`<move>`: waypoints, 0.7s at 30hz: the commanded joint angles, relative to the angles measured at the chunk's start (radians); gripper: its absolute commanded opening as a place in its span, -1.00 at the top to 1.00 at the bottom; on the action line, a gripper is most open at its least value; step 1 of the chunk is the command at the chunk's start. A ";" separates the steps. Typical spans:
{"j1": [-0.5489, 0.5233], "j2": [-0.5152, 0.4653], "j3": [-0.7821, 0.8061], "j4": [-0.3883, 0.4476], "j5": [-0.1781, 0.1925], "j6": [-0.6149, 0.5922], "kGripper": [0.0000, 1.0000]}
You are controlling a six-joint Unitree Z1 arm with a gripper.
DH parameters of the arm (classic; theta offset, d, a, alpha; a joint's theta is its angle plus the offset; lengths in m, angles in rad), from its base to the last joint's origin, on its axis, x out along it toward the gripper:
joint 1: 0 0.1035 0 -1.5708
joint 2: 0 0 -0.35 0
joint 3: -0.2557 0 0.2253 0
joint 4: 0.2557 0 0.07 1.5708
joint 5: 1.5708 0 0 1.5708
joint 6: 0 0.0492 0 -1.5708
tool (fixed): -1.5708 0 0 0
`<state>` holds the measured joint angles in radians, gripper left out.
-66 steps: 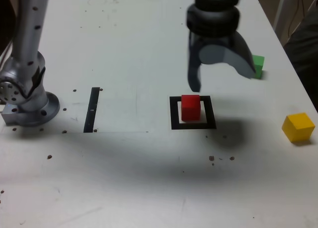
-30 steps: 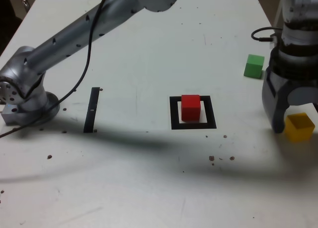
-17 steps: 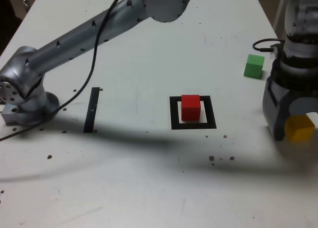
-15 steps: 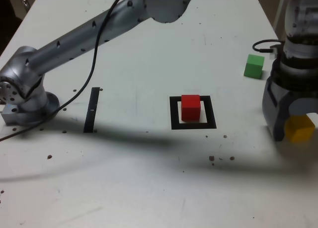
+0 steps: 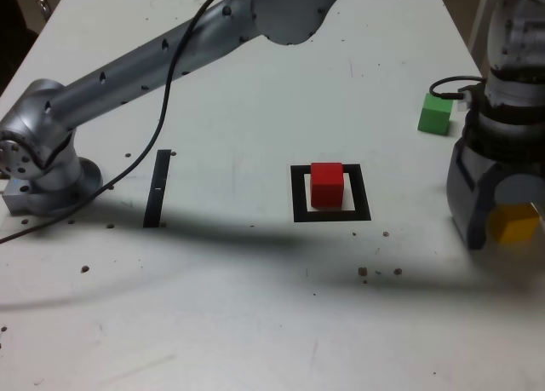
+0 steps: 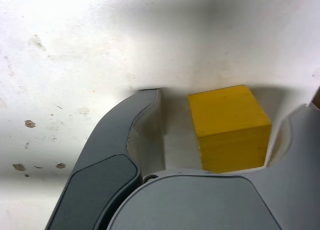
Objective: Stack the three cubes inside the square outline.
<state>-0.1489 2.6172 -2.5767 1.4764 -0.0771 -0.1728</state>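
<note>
The red cube (image 5: 327,184) stands inside the black square outline (image 5: 300,196) at mid-table. The green cube (image 5: 436,115) sits alone toward the back on the exterior view's right. The yellow cube (image 5: 513,224) rests on the table at the exterior view's right edge, between the jaws of my gripper (image 5: 507,229). In the wrist view the yellow cube (image 6: 229,127) is between the grey fingers (image 6: 125,135) of my gripper (image 6: 227,104). A clear gap separates it from one finger. The other finger is close beside it. The jaws are open around the cube.
A narrow black strip (image 5: 157,188) lies on the exterior view's left, near the arm's base (image 5: 43,174). The arm's long link (image 5: 153,59) spans above the table's back half. Dark specks (image 5: 375,272) dot the surface. The table's right edge runs close to the gripper.
The gripper has travelled from above the red cube to the yellow cube, dropped down around it, and its jaws have narrowed. The cubes have not moved.
</note>
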 commanded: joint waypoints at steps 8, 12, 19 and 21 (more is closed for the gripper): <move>-0.001 0.005 -0.008 -0.003 0.010 -0.004 0.41; -0.001 0.003 -0.008 0.003 0.008 -0.003 0.41; -0.001 -0.001 -0.007 0.011 0.009 -0.002 0.41; -0.001 -0.003 -0.007 0.013 0.008 -0.002 0.41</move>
<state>-0.1494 2.6168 -2.5845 1.4875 -0.0673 -0.1746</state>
